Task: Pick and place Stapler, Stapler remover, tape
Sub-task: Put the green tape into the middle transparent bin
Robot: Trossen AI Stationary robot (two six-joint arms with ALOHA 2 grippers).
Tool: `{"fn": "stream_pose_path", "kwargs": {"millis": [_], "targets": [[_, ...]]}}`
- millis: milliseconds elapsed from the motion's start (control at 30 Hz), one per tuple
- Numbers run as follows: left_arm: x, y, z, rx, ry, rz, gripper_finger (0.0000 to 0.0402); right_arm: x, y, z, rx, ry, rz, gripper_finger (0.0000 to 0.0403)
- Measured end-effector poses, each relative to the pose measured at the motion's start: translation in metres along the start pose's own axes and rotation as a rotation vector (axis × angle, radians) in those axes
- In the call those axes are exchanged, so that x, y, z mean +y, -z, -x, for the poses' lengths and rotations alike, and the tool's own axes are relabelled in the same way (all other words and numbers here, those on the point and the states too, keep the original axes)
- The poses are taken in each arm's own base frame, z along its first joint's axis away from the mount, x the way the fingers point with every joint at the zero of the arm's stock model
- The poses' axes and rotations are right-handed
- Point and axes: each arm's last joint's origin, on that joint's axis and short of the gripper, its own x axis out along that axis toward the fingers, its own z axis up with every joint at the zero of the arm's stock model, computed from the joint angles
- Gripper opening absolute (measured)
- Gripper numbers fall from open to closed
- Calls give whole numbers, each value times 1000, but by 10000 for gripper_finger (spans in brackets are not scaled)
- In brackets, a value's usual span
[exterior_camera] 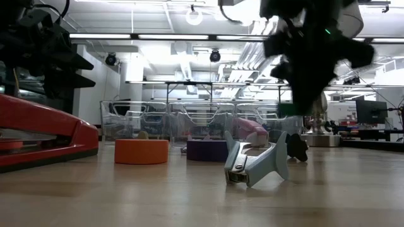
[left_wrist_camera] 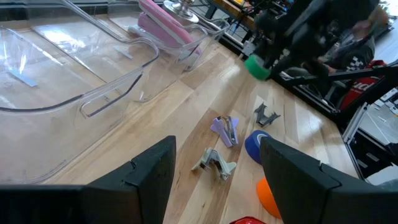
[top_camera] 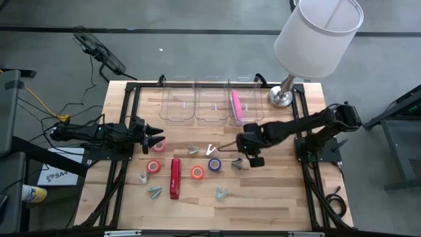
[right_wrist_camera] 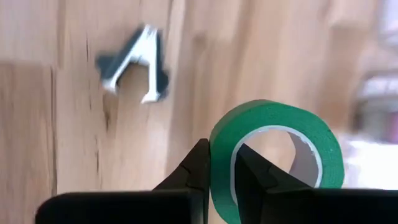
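Right end effector [right_wrist_camera: 217,163] pinches the green tape [right_wrist_camera: 277,155] wall, roll roughly flat, lifted above mid-counter [top_camera: 276,204]. Left end effector [top_camera: 156,136] hovers released at left. Red stapler [top_camera: 175,178] lies lengthwise near-to-far.

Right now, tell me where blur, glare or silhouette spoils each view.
Right wrist view: the staple remover is smeared by motion, while the green tape in the right pincer is sharper. Low view: the arms are black silhouettes against the ceiling lights. Left wrist view: glare streaks the clear bins.
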Motion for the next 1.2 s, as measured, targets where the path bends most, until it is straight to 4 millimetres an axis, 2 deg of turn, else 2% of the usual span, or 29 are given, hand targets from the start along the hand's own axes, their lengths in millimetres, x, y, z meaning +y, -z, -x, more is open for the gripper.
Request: {"fn": "stream_pose_path", "kwargs": {"millis": [233, 333, 500, 700, 867, 1000, 1200], "targets": [[0, 0, 0, 0, 0, 0, 230, -42, -32, 40, -147, 64, -11, 36], [0, 0, 0, 0, 0, 0, 230, -63, -46, 48, -184, 126, -80, 33], [0, 0, 0, 0, 0, 0, 230, -102, -72, 49, -239, 189, -318, 43], [0, 0, 0, 0, 0, -1, 230, -147, -94, 36, -271, 196, -579, 36], [0, 0, 0, 0, 0, 0, 230, -177, -110, 17, -281, 153, -776, 41], [0, 0, 0, 0, 0, 0, 230, -194, -119, -3, -277, 93, -904, 50], [0, 0, 0, 0, 0, 0, 230, -208, -124, -35, -256, 22, -976, 43]]}}
